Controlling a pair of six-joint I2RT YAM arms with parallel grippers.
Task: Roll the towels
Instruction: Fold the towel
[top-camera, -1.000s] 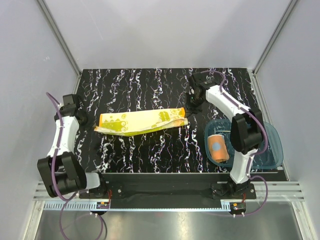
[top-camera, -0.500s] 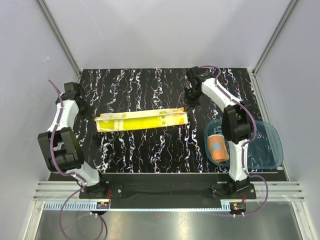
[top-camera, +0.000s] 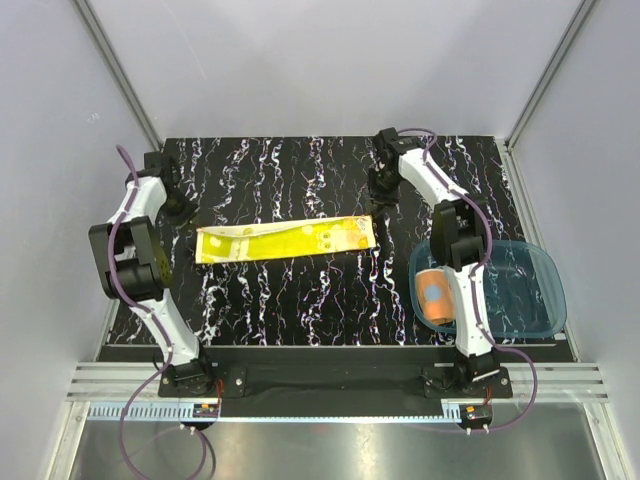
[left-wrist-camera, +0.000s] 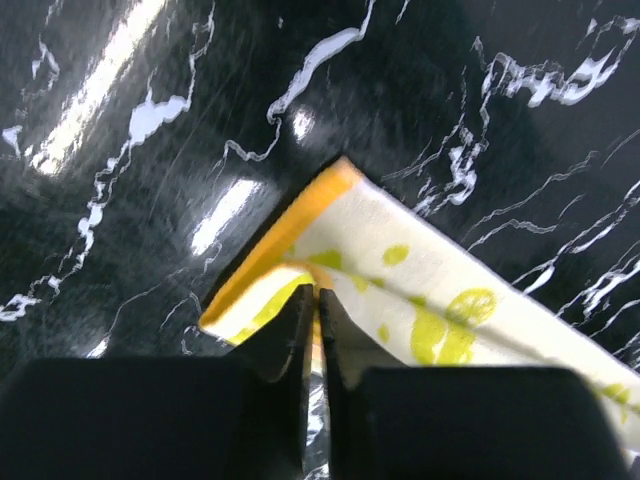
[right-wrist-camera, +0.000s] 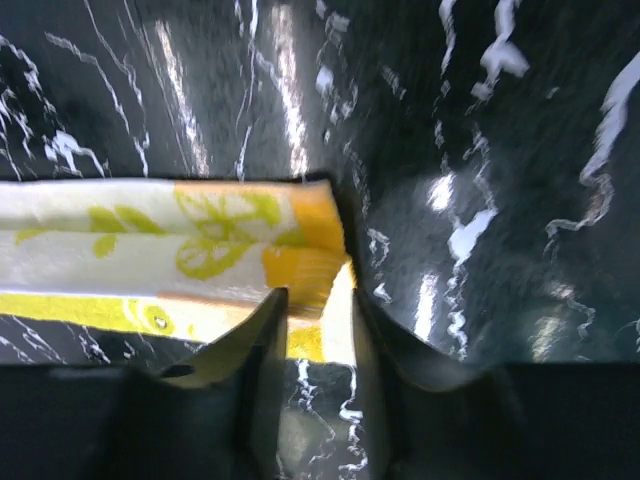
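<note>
The yellow towel lies folded in a long, flat strip across the middle of the black marbled table, running from close to the left edge to a little past the centre. The left gripper sits low at the strip's left end, its tips right at the orange-bordered corner. The jaws stand only a hair apart, and I cannot tell whether any cloth is pinched between them. The right gripper is down at the strip's right end with its jaws plainly parted. The towel's orange hem shows just at the tips and the cloth rests loose on the surface. The orange towel sits rolled up inside the blue tray at the near right corner, and the tray juts out over the right edge.
</note>
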